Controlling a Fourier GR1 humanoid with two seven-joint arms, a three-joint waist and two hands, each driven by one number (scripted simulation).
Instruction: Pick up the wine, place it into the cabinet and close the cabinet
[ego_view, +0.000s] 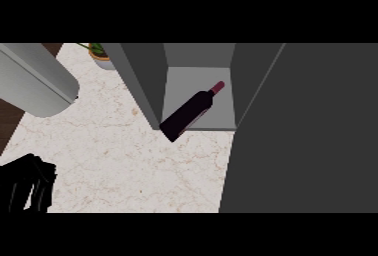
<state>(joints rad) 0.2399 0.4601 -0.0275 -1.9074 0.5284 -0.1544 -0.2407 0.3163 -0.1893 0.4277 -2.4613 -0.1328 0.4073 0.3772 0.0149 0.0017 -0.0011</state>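
Observation:
The wine bottle (190, 111) is dark with a red neck. It lies slanted in the open cabinet (198, 62), neck toward the back right. Its base sticks out past the shelf's front edge over the marble counter (125, 160). The cabinet's dark grey door (303, 135) stands open and fills the right side of the view. My left hand (29, 186) shows at the lower left edge, open, well apart from the bottle and holding nothing. No part of my right hand shows.
A large grey cylinder (35, 80) slants across the upper left corner. A potted plant (100, 54) stands at the back, left of the cabinet's side wall (136, 80). The counter's left edge runs along a dark floor strip (9, 120).

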